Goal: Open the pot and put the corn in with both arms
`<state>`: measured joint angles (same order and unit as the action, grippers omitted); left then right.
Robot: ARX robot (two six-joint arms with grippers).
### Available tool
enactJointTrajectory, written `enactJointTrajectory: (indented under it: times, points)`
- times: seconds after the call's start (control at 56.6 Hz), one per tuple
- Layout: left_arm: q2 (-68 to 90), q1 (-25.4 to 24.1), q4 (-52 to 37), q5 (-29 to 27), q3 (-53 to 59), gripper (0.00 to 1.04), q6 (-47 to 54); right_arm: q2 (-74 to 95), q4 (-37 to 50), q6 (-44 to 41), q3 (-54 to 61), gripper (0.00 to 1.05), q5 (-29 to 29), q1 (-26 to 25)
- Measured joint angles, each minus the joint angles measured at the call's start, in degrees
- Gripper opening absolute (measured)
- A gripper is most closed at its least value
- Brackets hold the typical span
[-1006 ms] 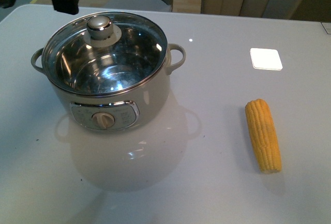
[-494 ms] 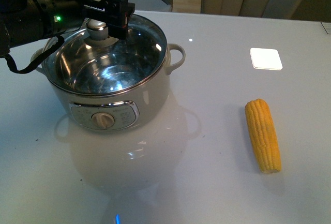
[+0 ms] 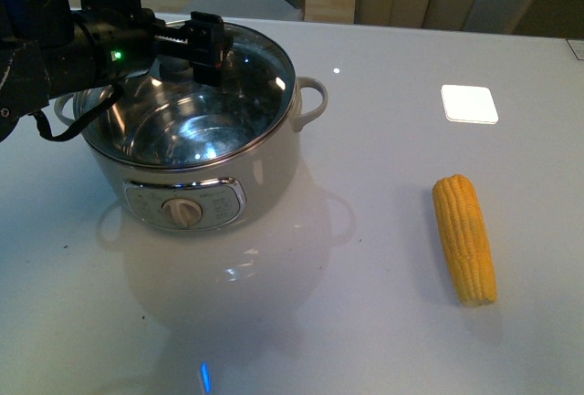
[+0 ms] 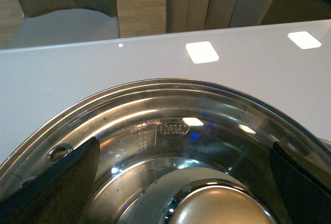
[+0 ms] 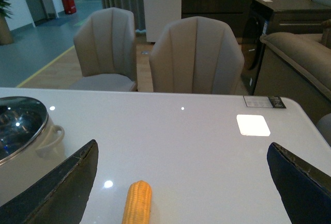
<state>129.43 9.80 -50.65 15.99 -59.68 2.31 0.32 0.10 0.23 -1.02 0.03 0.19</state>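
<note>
The left gripper's (image 3: 206,46) jaws stand spread wide to either side of the lid knob (image 4: 217,208), not clamped on it. The glass lid (image 3: 246,85) sits on the pot (image 3: 265,167), at ten o'clock on the desk (image 3: 383,140). The right gripper's (image 5: 182,149) jaws (likewise spread, holding nothing) hang above the desk, and the corn (image 3: 464,238) lies at four o'clock from the pot.

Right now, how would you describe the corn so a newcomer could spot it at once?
Start at the white table, with the big cream pot on the robot's left side. Look across to the right side, where the corn lies alone, nearer the camera than a bright white square. It is the only yellow, tapered, kernel-ridged thing there.
</note>
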Motion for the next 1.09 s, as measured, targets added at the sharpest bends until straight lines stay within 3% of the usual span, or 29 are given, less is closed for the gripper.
enactJointTrajectory:
  times: [0.265, 0.618, 1.095]
  points:
    - [1.1, -0.1, -0.1, -0.2, -0.6, 0.97, 0.0, 0.0, 0.0, 0.0, 0.0, 0.96, 0.0, 0.0]
    - [1.2, 1.1, -0.5, -1.0, -0.6, 0.41, 1.5, 0.0, 0.0, 0.0, 0.0, 0.96, 0.0, 0.0]
    - [-0.2, 1.8, 1.7, -2.9, -0.7, 0.4, 1.6, 0.0, 0.0, 0.0, 0.0, 0.96, 0.0, 0.0]
